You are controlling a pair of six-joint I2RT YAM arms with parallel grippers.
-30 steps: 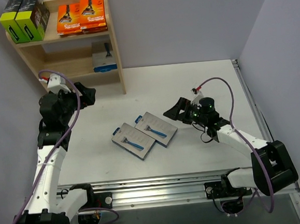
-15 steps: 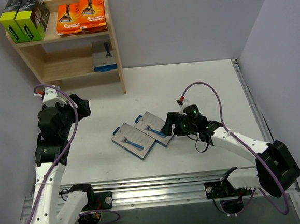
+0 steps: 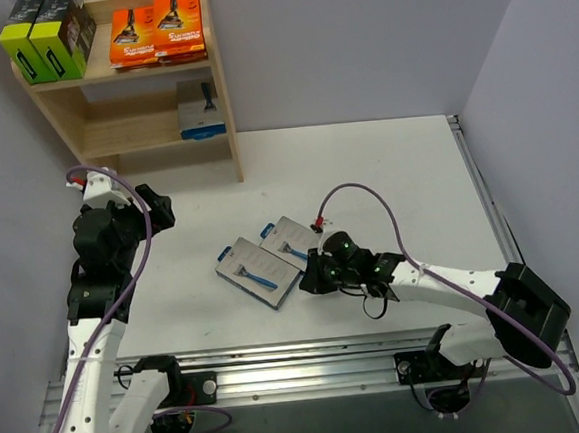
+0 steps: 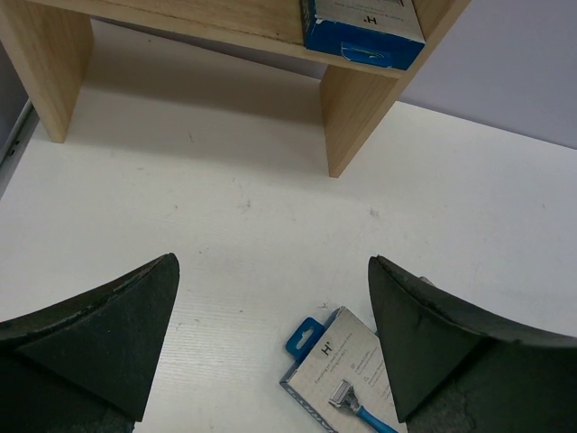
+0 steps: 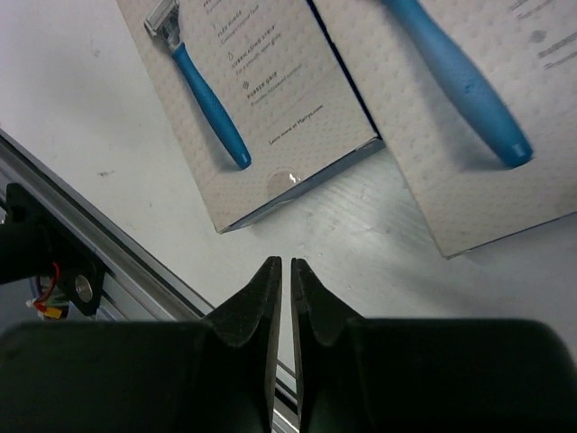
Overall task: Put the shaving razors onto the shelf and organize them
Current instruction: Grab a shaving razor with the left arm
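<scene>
The right gripper (image 5: 281,269) was clenched on nothing, low over the table (image 5: 361,244). Two grey razor cards (image 5: 243,108) lay side by side just beyond its tips, untouched. The left gripper (image 4: 272,262) stood wide open near the shelf (image 4: 352,117).

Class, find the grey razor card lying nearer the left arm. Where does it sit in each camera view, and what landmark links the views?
Top view: the grey razor card lies left of centre, beside the second card.
Left wrist: at the bottom edge, right of centre.
Right wrist: upper left.
Shared landmark: the blue razor printed on its face shows in all three.
</scene>
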